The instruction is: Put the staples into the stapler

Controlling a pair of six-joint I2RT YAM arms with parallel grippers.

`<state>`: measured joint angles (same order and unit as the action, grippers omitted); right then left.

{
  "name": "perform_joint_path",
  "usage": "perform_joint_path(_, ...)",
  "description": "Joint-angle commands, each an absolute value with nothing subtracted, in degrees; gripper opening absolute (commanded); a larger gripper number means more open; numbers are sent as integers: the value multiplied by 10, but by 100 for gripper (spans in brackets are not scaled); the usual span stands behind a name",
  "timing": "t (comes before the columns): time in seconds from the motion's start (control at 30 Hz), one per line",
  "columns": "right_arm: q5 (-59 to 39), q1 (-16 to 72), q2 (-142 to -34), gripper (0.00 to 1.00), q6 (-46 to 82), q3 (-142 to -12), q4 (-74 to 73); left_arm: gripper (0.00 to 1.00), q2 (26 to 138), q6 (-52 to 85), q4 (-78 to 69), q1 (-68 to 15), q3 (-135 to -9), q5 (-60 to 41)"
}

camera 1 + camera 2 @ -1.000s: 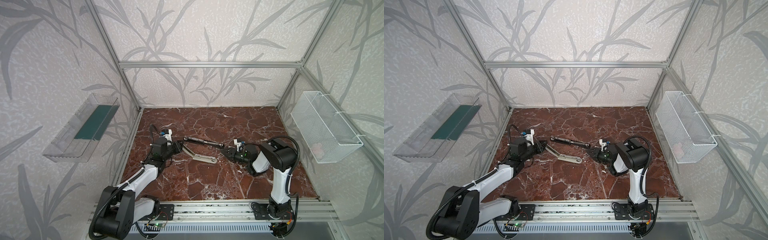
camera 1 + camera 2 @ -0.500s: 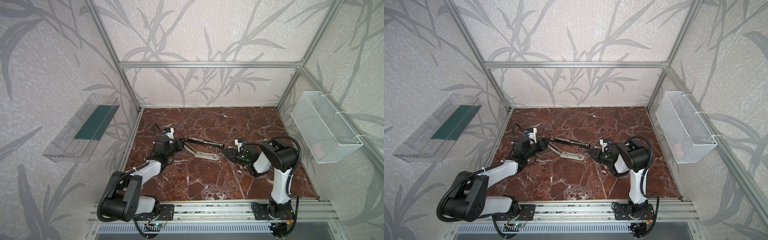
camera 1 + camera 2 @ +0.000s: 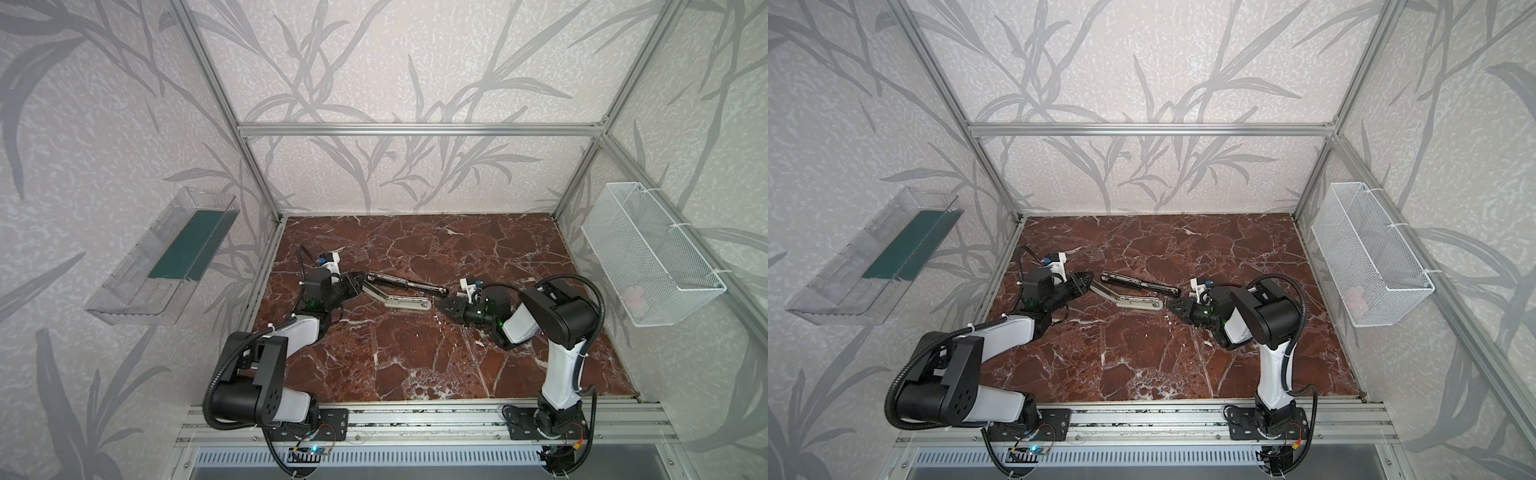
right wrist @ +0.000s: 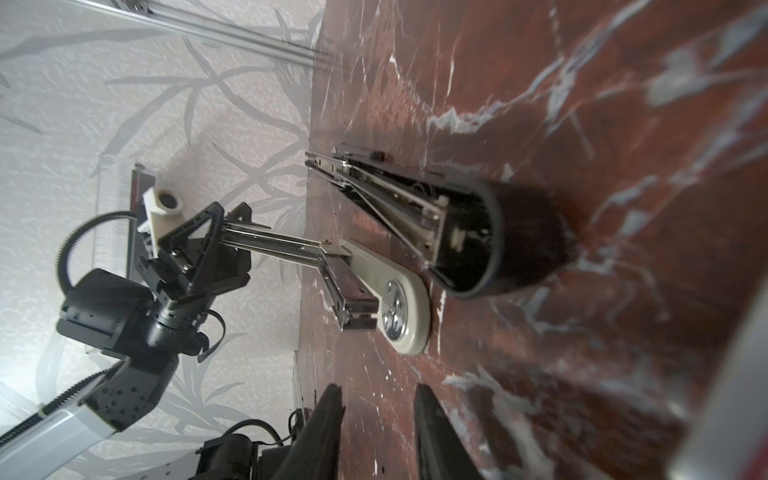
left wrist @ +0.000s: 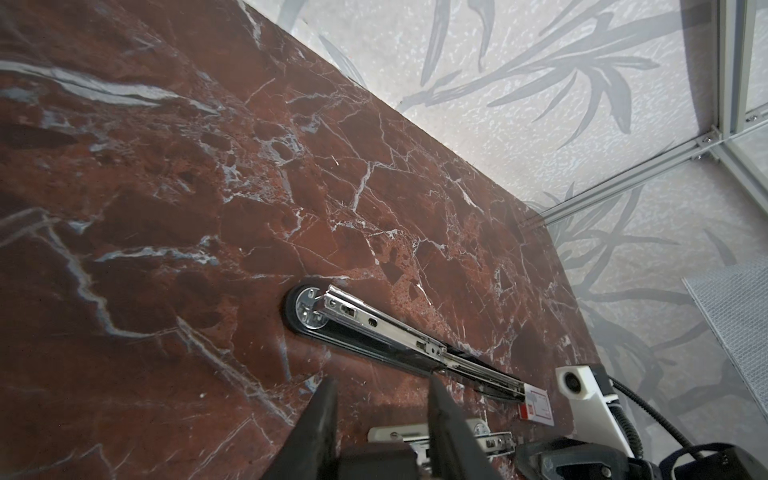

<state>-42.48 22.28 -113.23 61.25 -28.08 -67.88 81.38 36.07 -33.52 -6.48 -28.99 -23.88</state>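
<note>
Left wrist view: the jaws of the left gripper [image 5: 382, 378] are seen spread. In the right wrist view, the raised metal arm of the beige stapler [image 4: 370, 266] is seen running in between them; whether it is pinched cannot be told. The jaws of the right gripper [image 4: 377, 387] are parted with nothing between them, just short of the beige stapler's rounded base. The stapler [image 4: 498, 241], all black, is laid open on the desk [image 4: 623, 124] just behind the beige one, its silver rail exposed. In both top views the stapler [image 3: 407, 284] [image 3: 1140, 284] is found between the two grippers.
</note>
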Motion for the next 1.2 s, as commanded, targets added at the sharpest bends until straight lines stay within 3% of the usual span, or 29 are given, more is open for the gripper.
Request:
perform_joint_path(0.0,-414,231,-1107,32,559,-303,-602,45,799,360,-342,-61,-288,-235)
perform_joint_path(0.13,-407,231,-1111,32,550,-319,-585,54,783,347,-323,-56,-280,-206)
perform_joint_path(0.33,-398,231,-1088,32,511,-335,-539,55,746,329,-269,-48,-267,-149)
perform_joint_path(0.6,-401,232,-1085,33,497,-363,-503,43,740,328,-242,-48,-269,-140)
perform_joint_path(0.77,-402,232,-1083,33,495,-362,-503,44,728,316,-204,-48,-282,-123)
perform_joint_path(1.17,-410,232,-1097,32,507,-379,-518,25,773,320,-234,-47,-257,-86)
